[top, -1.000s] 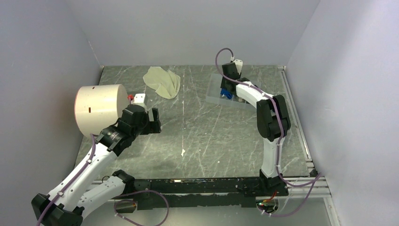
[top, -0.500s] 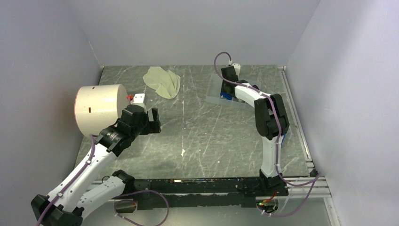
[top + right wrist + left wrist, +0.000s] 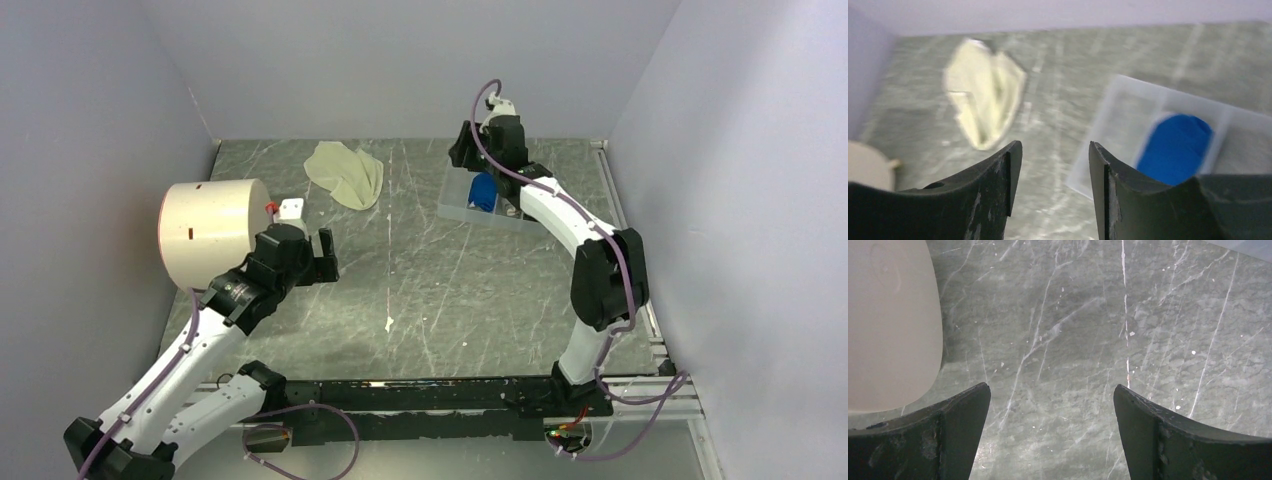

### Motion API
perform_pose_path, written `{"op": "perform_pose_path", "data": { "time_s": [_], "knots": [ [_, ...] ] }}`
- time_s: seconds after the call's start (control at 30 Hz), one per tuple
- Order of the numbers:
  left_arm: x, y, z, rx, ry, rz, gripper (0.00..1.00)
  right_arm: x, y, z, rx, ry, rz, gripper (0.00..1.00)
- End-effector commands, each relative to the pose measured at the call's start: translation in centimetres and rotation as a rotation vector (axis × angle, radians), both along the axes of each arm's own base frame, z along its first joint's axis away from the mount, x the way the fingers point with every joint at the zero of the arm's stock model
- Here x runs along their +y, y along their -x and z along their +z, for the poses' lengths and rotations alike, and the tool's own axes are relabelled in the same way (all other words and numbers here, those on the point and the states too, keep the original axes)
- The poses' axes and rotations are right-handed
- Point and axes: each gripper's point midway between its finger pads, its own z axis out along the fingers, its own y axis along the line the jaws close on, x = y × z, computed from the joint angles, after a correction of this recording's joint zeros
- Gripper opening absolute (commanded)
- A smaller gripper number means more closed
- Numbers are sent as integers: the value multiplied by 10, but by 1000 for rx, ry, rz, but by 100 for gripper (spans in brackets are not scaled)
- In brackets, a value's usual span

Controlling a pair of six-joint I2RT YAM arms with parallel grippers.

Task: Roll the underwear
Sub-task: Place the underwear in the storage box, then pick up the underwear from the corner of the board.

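The blue underwear (image 3: pixel 483 190) lies bundled in a clear tray (image 3: pixel 452 203) at the back right; it also shows in the right wrist view (image 3: pixel 1175 146), inside the tray (image 3: pixel 1118 115). The cream-yellow underwear (image 3: pixel 345 172) lies crumpled on the table at the back, left of centre, and blurred in the right wrist view (image 3: pixel 984 104). My right gripper (image 3: pixel 466 152) is raised above the tray's far left end, open and empty (image 3: pixel 1050 150). My left gripper (image 3: pixel 322 256) hovers open and empty over bare marble (image 3: pixel 1050 395) beside the cylinder.
A large cream cylinder (image 3: pixel 208 229) lies on its side at the left, also in the left wrist view (image 3: pixel 890 325). A small white block with a red part (image 3: pixel 290 208) by it is part of my left arm's wrist. Walls enclose the grey marble table (image 3: pixel 450 290).
My right gripper has lifted out of the tray and moved up and back, leaving the blue underwear in the tray. My left arm has barely shifted.
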Motion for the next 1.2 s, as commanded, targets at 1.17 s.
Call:
{"op": "perform_pose_path", "data": {
  "time_s": [1.17],
  "knots": [
    [19, 5, 16, -75, 32, 102, 98, 272, 11, -157, -47, 360, 501, 46]
  ]
}}
